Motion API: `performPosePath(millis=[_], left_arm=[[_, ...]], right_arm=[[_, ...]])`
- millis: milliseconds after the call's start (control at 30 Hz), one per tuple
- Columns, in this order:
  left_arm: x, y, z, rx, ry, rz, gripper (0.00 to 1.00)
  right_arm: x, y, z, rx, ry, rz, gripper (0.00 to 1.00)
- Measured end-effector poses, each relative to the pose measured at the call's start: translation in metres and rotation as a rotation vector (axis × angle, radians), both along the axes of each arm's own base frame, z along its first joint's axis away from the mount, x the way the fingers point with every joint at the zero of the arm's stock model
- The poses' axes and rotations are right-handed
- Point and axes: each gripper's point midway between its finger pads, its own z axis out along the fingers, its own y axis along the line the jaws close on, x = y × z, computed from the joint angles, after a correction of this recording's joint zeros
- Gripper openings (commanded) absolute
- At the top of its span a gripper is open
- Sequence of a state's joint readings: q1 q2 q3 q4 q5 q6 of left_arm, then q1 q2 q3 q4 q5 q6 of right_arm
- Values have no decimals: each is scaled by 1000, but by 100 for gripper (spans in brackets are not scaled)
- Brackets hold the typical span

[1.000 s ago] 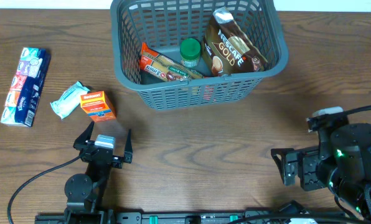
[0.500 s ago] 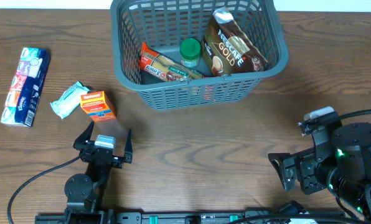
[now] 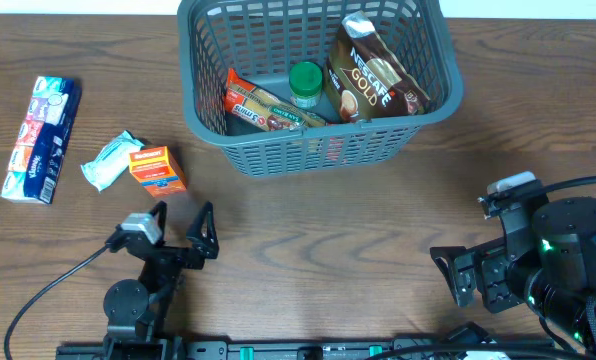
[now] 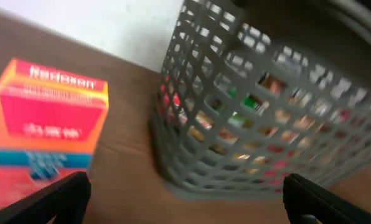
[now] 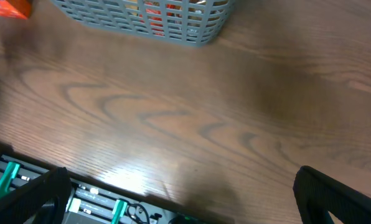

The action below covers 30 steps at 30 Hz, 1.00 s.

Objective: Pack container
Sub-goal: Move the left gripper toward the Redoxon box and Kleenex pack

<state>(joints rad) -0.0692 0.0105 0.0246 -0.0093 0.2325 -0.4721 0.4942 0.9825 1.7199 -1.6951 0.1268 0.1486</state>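
Left fingers (image 4: 45, 200) spread wide, gripping nothing, low over tabletop (image 3: 328, 230) near orange box (image 3: 158, 170). Container (image 3: 308, 150) at far centre, holding snack bar (image 3: 268, 110), green-capped jar (image 3: 305, 82), coffee pouch (image 3: 373, 75). Right fingers (image 5: 338, 196) parted, empty, near right edge.

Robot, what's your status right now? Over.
Open and empty: left claw, right claw. Part-packed: basket. Outside it: orange box, white packet, tissue pack. Nothing between left claw and orange box.

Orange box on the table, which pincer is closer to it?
Left. The left pincer sits close to the orange box, on its near side; the right pincer is far across the table.
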Motion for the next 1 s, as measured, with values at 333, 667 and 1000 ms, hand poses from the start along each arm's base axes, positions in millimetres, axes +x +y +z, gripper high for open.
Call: performPosePath(millis=[333,667,1000], left_arm=[[-8,-8,6,-101,120,-36,99],[-9,10,79,112,202,39,98],[10,48,50,233,454,236,98]], right_arm=[[0,0,0,0,0,0,99],[0,0,1,1,-2,0,99],[0,0,1,2,-1,1,99]])
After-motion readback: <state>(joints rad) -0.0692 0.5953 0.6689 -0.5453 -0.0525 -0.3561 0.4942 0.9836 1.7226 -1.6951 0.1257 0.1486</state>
